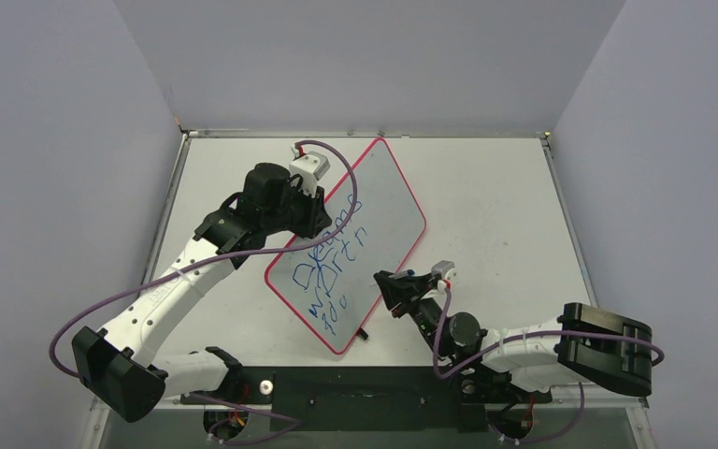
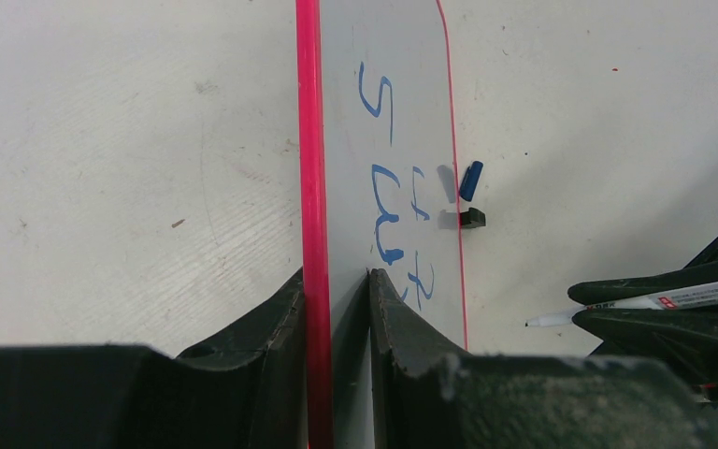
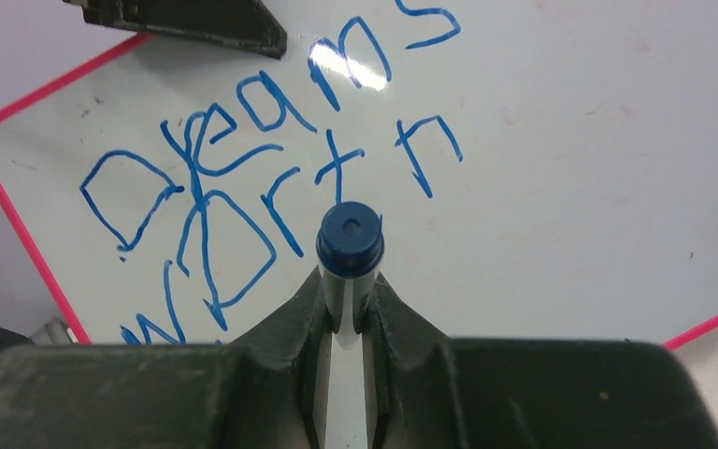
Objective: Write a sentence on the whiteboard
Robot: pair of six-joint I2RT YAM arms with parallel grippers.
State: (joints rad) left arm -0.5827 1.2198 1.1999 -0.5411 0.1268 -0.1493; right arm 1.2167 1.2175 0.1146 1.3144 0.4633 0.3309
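Whiteboard (image 1: 388, 220), top external view: set diagonally mid-table (image 1: 495, 187), one corner pointed at the far edge, the opposite corner at the near edge, nearer the left edge than the right; flat or lifted cannot be told. The sentence (image 1: 332, 262) is written in blue in three uneven lines over the near half. The left gripper (image 1: 321, 213) is placed on the far-left long rim; the right gripper (image 1: 388, 283) is held just off the near-right rim, beside the writing; jaw states are not resolved from here.

Left wrist view: the red rim is clamped between the left jaws and the board is seen nearly edge-on; blue strokes are seen running away along the surface. A blue cap (image 2: 470, 181) and a black clip (image 2: 472, 218) are found at the opposite rim, just beside each other. A white-barrelled marker (image 2: 617, 304) is pinched in the right gripper at the right, its thin end pointed toward the board but apart from it.

Right wrist view: the right jaws are closed on the marker, its blue end shown past the fingertips. "Dreams" is read on the first line and "worth" on the second; the third is cut off at the bottom left. One left finger is shown on the upper-left rim.
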